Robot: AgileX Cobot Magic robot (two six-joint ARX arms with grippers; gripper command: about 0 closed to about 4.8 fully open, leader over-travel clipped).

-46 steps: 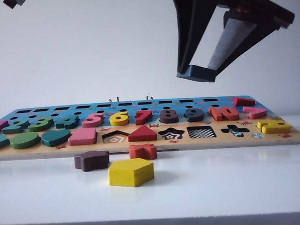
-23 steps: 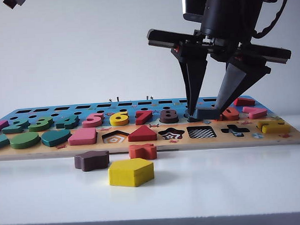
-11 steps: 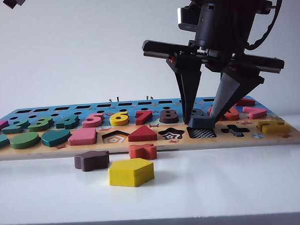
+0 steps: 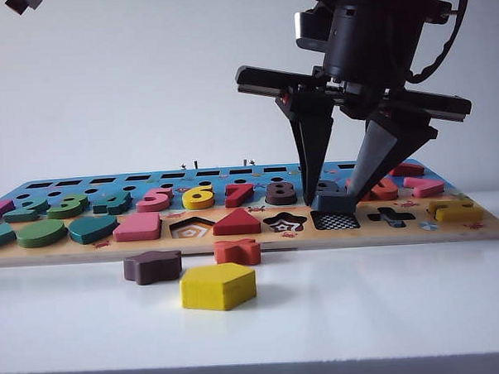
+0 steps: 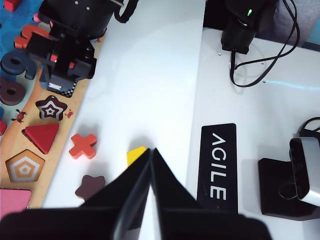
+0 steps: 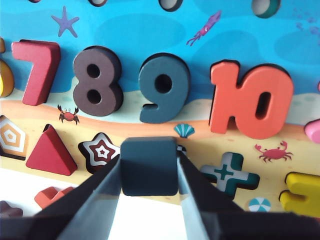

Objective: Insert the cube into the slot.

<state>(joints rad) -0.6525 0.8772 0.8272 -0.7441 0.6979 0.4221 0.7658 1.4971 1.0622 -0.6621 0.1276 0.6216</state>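
The right gripper (image 4: 333, 201) pinches the flat navy-blue wooden square cube (image 6: 149, 166) in its jaws, directly above the checkered square slot (image 4: 335, 220), nearly touching. The left gripper (image 5: 150, 165), jaws pressed together, waits over the white table (image 5: 150, 75).

Got the cube (image 6: 149, 166) pinched in my right gripper (image 6: 149, 172), right between the star cut-out (image 6: 101, 151) and the plus cut-out (image 6: 229, 173).
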